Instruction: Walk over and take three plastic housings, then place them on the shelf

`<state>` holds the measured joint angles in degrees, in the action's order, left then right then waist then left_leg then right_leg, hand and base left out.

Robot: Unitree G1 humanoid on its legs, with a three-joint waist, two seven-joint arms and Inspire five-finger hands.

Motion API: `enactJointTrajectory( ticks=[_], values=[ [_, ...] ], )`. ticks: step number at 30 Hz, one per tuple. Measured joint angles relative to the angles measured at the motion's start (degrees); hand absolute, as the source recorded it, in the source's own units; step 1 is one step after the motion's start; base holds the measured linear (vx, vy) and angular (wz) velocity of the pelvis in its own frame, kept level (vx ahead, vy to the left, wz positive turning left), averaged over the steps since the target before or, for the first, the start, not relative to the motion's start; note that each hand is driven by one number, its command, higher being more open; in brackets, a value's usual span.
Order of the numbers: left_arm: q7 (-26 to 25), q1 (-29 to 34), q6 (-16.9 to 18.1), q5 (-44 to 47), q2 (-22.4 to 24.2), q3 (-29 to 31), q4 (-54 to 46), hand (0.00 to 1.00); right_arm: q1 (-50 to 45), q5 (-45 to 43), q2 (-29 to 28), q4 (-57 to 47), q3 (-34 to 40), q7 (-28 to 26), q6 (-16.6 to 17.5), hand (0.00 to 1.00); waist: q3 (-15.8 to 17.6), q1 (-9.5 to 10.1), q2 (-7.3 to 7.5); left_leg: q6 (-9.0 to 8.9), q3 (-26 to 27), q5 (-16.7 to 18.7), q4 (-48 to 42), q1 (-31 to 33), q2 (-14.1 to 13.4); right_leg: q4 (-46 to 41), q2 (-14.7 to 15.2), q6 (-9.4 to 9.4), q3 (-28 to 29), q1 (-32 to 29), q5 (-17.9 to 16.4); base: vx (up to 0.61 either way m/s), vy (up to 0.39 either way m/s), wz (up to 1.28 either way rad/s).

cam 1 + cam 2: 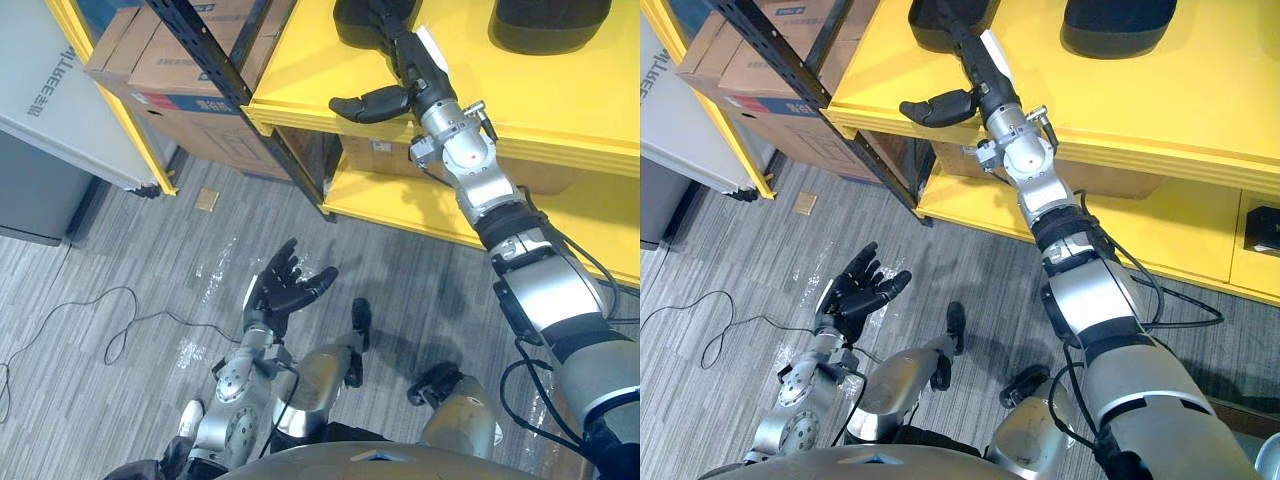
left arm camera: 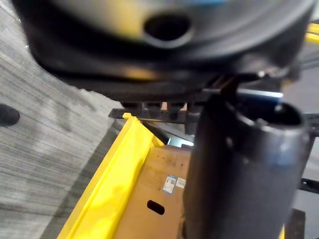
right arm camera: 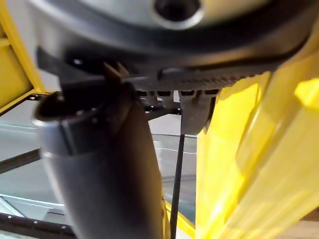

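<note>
Two black plastic housings stand on the yellow shelf's top board (image 1: 560, 90): one (image 1: 362, 22) at the left and another (image 1: 548, 22) further right. My right hand (image 1: 415, 65) reaches over the shelf's front edge. Its straight fingers lie against the left housing, and the thumb (image 1: 370, 103) sticks out sideways over the board, so the hand is open. Down low, my left hand (image 1: 285, 290) hovers above the floor with its fingers spread, open and empty.
A lower yellow board (image 1: 400, 205) runs under the top one, with a cardboard box (image 2: 154, 194) on it. A black slanted upright (image 1: 230, 85) borders the shelf's left end. Stacked cardboard boxes (image 1: 175, 60) and a grey cabinet (image 1: 50, 110) stand further left, on grey floor.
</note>
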<state>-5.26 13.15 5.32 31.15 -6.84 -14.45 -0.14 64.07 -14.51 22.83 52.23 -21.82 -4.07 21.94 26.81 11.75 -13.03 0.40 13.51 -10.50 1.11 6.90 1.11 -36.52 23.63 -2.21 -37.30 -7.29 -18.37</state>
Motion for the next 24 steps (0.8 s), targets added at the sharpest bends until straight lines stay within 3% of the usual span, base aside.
enactJointTrajectory(
  ticks=[5,7,10,11,12,14,18,20,24],
  values=[
    [0.15,0.93,0.26,-0.05,0.01,3.43,2.46,1.0,-16.3,-0.22,-2.58,-28.66,6.15,-0.23,-0.15,1.0,-0.48,-1.49,1.66,-0.36,2.92,1.26,1.11,-3.25,-2.69,7.52,-5.09,-0.6,1.51,3.71,3.03,0.05,-0.033,-0.32],
    [-0.7,2.0,0.5,-0.05,0.01,5.85,6.35,1.0,-27.87,5.46,-6.43,-44.23,8.77,3.65,-0.14,1.0,-3.39,-3.54,4.42,-0.37,4.31,1.6,2.43,-3.62,-3.22,10.72,-6.77,-1.15,2.43,3.82,4.31,0.1,-0.007,-0.32],
    [-1.97,2.59,0.72,-0.07,0.12,7.76,10.01,1.0,-39.08,14.65,-8.37,-53.39,11.95,11.62,-1.72,1.0,-6.2,-5.0,7.4,-0.43,7.49,2.16,3.48,-5.48,-3.95,14.69,-8.78,-1.82,4.54,4.93,6.17,0.16,0.004,-0.48],
    [-2.94,2.37,1.37,-0.22,0.32,9.16,13.74,1.0,-47.19,16.34,-10.24,-56.79,15.85,16.3,-3.21,1.0,-8.73,-6.0,8.94,-0.5,8.97,2.99,3.52,-6.06,-4.35,17.42,-9.9,-2.15,5.53,5.78,7.32,0.16,0.018,-0.5],
    [-3.35,2.17,1.77,-0.28,0.42,9.8,15.55,1.0,-50.43,16.34,-11.11,-57.71,17.73,17.94,-3.51,1.0,-9.45,-6.13,9.45,-0.58,9.94,3.38,3.53,-6.59,-4.57,18.56,-10.4,-2.38,6.22,6.19,7.87,0.17,0.025,-0.7],
    [-5.95,2.03,2.44,-0.62,1.61,14.22,21.71,1.0,-60.94,16.66,-14.56,-58.3,25.07,25.28,-3.83,1.0,-11.33,-8.59,10.82,-0.96,13.03,4.87,3.47,-8.64,-5.06,22.44,-11.91,-2.69,8.81,8.1,9.8,0.14,0.037,-0.69],
    [-7.16,1.93,3.41,-0.45,2.85,20.19,28.05,1.0,-71.99,16.63,-17.66,-58.18,37.12,32.69,-5.59,1.0,-12.22,-12.1,10.51,-1.34,16.79,6.36,3.17,-10.15,-5.61,26.19,-13.25,-3.13,11.73,8.98,12.21,0.07,0.035,-0.55],
    [-6.56,1.89,3.5,-0.27,3.15,23.08,30.82,1.0,-77.09,16.17,-18.62,-55.99,42.34,33.37,-6.58,1.0,-12.74,-13.0,10.29,-1.6,18.3,6.71,3.27,-11.29,-5.89,27.49,-13.83,-3.12,12.78,9.76,12.9,0.04,0.015,-0.41],
    [-4.34,1.6,3.21,0.0,3.59,26.43,38.92,1.0,-82.17,14.52,-18.5,-37.23,47.97,31.66,-6.63,1.0,-14.41,-14.1,10.15,-2.68,20.53,7.48,3.85,-15.41,-6.34,28.72,-14.55,-3.15,14.17,12.93,12.92,0.02,0.007,-0.28]
  ],
)
